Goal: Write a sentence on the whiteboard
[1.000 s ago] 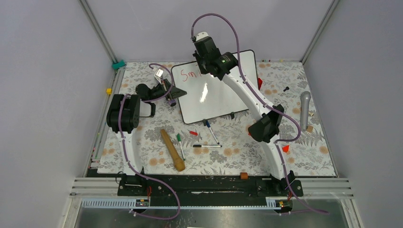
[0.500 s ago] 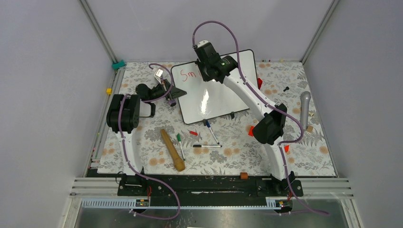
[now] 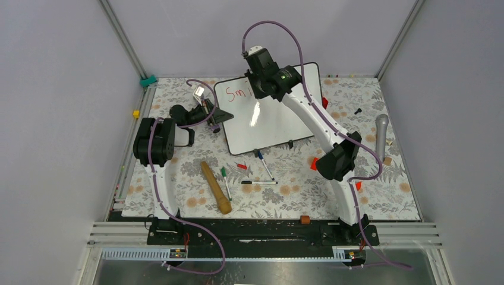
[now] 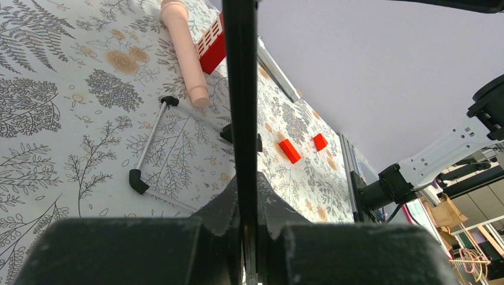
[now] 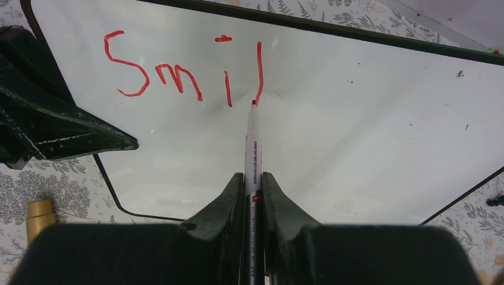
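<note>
The whiteboard (image 3: 270, 122) lies tilted on the patterned table, glossy white with a thin black frame. Red letters of the sentence (image 5: 178, 71) read "Smil" along its top left. My right gripper (image 5: 254, 178) is shut on a white-bodied red marker (image 5: 253, 139). The marker's tip rests at the lower end of the "l" stroke. From above, the right gripper (image 3: 257, 89) hovers over the board's far part and hides the later letters. My left gripper (image 4: 248, 178) is shut on the whiteboard's black frame (image 4: 239, 89), at the board's left edge (image 3: 221, 119).
Near the board's front edge lie a blue marker (image 3: 264, 163), a green marker (image 3: 224, 176), a white pen (image 3: 259, 182) and a red cap (image 3: 241, 165). A wooden roller (image 3: 215, 187) lies front left. A grey microphone (image 3: 381, 138) and a red block (image 3: 313, 162) are at the right.
My right wrist has shifted slightly toward the near edge of the board, and another red stroke now shows after "Sm". The left arm and the board have not moved.
</note>
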You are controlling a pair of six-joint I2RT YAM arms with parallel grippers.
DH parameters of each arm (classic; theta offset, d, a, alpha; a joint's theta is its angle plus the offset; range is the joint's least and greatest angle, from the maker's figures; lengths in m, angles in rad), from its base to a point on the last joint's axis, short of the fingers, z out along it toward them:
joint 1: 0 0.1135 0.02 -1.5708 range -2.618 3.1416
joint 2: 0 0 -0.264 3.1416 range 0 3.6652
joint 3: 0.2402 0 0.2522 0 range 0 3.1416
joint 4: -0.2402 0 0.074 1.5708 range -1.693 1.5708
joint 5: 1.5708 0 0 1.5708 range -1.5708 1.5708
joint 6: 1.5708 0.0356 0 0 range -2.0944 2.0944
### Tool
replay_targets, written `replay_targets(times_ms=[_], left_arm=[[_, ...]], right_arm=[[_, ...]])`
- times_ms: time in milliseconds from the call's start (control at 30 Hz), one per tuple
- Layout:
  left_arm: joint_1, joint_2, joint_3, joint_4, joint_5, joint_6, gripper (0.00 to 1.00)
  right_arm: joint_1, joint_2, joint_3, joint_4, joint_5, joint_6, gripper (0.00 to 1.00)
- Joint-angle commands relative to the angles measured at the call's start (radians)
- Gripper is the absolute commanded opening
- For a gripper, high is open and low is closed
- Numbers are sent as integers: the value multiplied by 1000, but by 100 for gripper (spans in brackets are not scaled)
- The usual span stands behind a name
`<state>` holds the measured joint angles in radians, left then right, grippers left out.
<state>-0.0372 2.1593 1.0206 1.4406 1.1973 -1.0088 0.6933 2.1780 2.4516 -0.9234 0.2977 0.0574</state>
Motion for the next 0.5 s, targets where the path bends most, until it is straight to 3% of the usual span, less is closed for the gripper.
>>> replay_targets(times_ms=[0, 467], left_arm=[[-13, -25, -23, 35, 88, 66, 0], [-13, -24, -22, 35, 86, 66, 0]], right_arm=[[-6, -48, 42, -15, 8, -16, 0], [-32, -10, 66, -15, 32, -27, 0]])
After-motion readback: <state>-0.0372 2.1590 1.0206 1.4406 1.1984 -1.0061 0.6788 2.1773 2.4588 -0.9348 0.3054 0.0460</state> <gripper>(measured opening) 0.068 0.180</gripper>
